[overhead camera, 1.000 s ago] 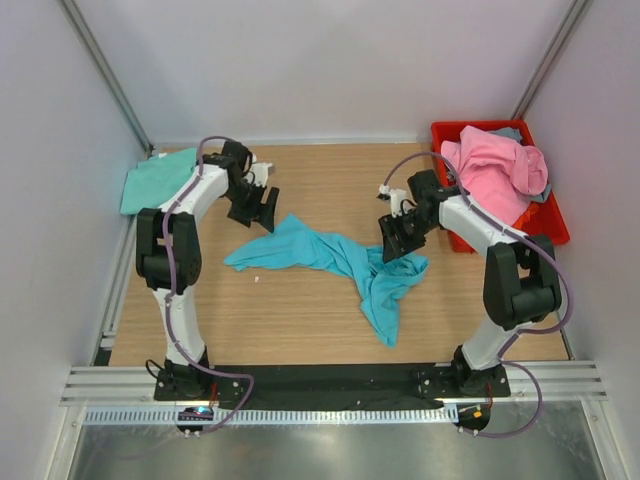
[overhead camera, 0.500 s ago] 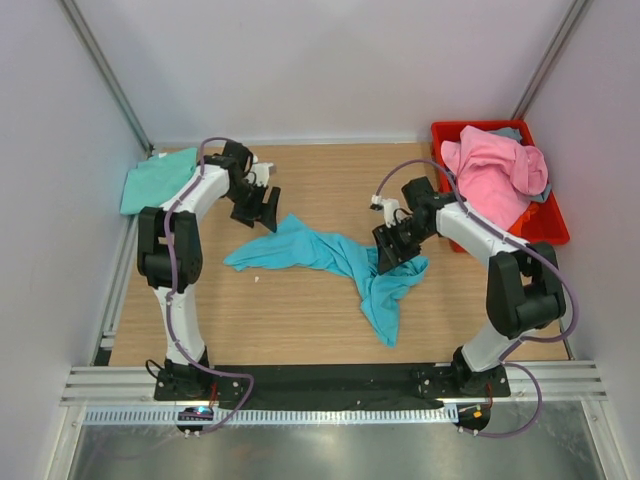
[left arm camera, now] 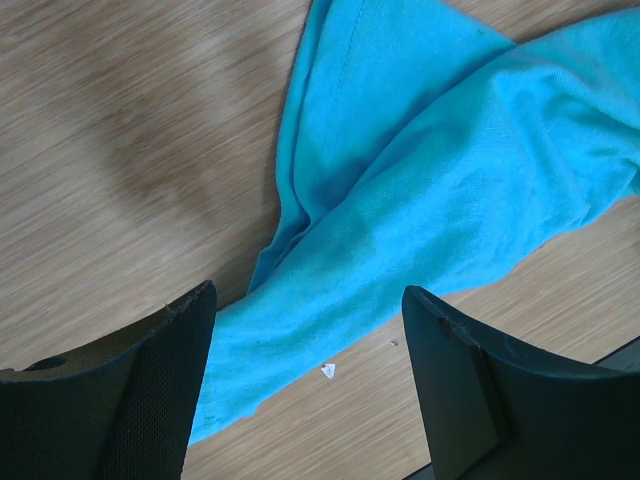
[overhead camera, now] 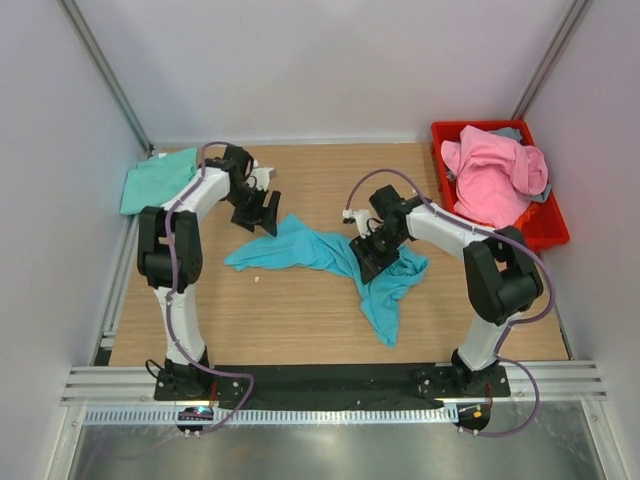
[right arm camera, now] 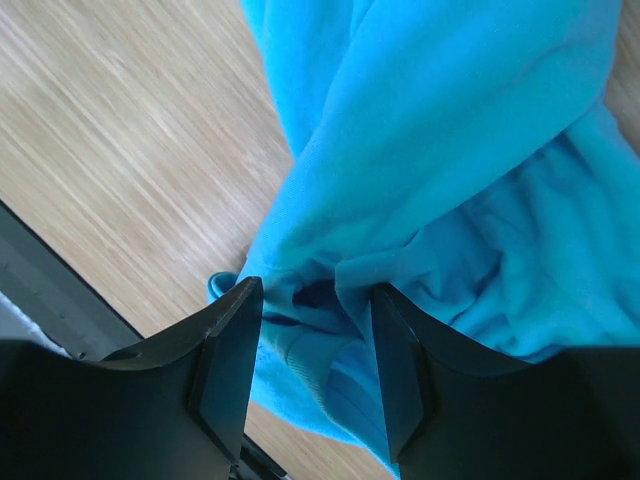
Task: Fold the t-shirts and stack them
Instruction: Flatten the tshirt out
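From above, the turquoise-blue t-shirt (overhead camera: 300, 248) lies crumpled in the middle of the tabletop (overhead camera: 200, 320). One end points to the left and a tail runs toward the near edge. Bare wood is free on its near-left side and along the far side. The left end effector (overhead camera: 262, 210) hangs over the far-left edge of this shirt, and the right end effector (overhead camera: 362, 256) is down on its bunched middle. The mint-green t-shirt (overhead camera: 155, 180) lies at the far-left corner, partly over the edge of the tabletop. The pink t-shirt (overhead camera: 495, 180) is heaped in the red bin (overhead camera: 553, 228) at the far right. The grey-blue t-shirt (overhead camera: 508, 131) shows just behind it.

In the left wrist view, the left end effector (left arm camera: 308, 300) is wide open and holds nothing. The shirt's edge is below it, with bare wood to the left.

In the right wrist view, the right end effector (right arm camera: 315, 295) is partly open, with a thick fold of the turquoise cloth between its fingers (right arm camera: 225, 350). Bare wood lies to the left.
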